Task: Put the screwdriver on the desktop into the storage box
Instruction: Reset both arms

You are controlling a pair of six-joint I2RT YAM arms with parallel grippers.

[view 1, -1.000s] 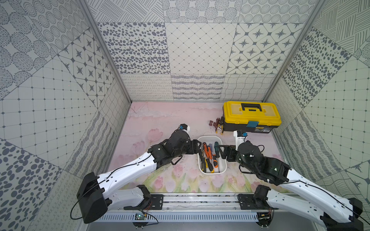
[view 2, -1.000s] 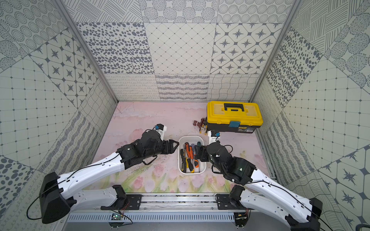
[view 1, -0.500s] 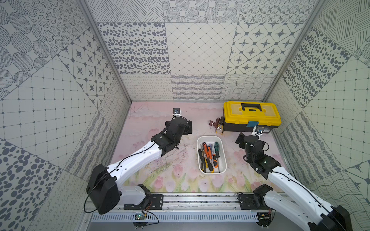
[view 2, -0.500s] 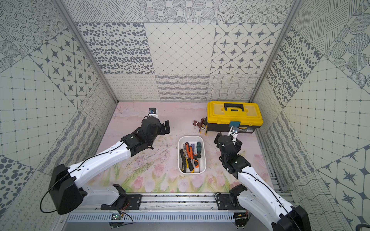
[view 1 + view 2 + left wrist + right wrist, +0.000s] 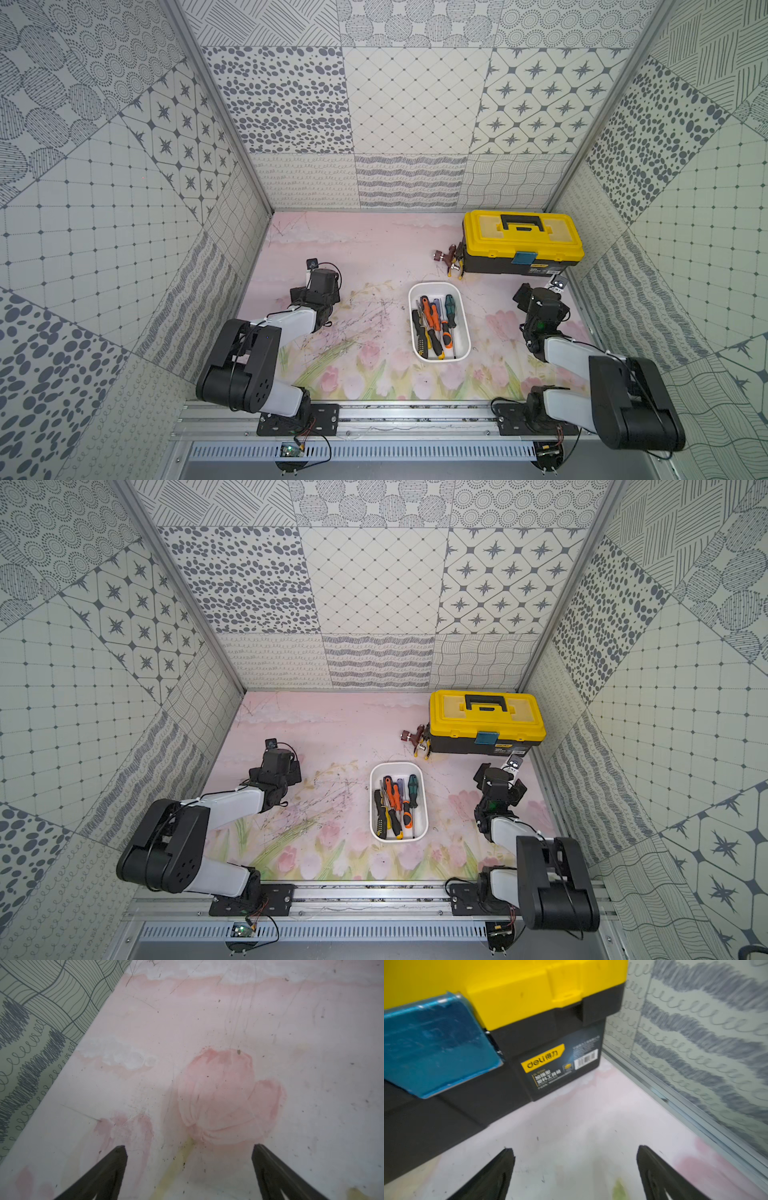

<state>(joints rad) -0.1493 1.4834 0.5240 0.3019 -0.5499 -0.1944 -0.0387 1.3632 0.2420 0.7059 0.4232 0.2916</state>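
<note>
Along the near edge, an aluminium rail (image 5: 415, 419) carries the bases of two black-and-white robot arms. The left arm (image 5: 286, 328) and the right arm (image 5: 569, 357) are each folded close over their own side of the desktop (image 5: 353, 257), a pale pink surface printed with tulips and scored with dark scratches.

Between the arms, and apart from both, sits the white storage box (image 5: 461, 332), its long side running front to back. Several screwdrivers (image 5: 434, 328) lie side by side inside it, among them orange-handled ones, a green-handled screwdriver (image 5: 449, 307) and a black one with yellow marks (image 5: 419, 336).

The left gripper (image 5: 189, 1146) hangs released, its jaws spread wide over a printed tulip close to the left wall. The right gripper (image 5: 574, 1147) is likewise released, its jaws wide apart over bare desktop, facing the front of the toolbox near the right wall.

At the far right corner stands that yellow-lidded black toolbox (image 5: 521, 237), shut, with a blue latch (image 5: 524, 257) on its front and a "deli" label (image 5: 543, 1059) low on its side. Just beside its left end lies a small reddish-brown and brass item (image 5: 449, 257), too small to identify.
</note>
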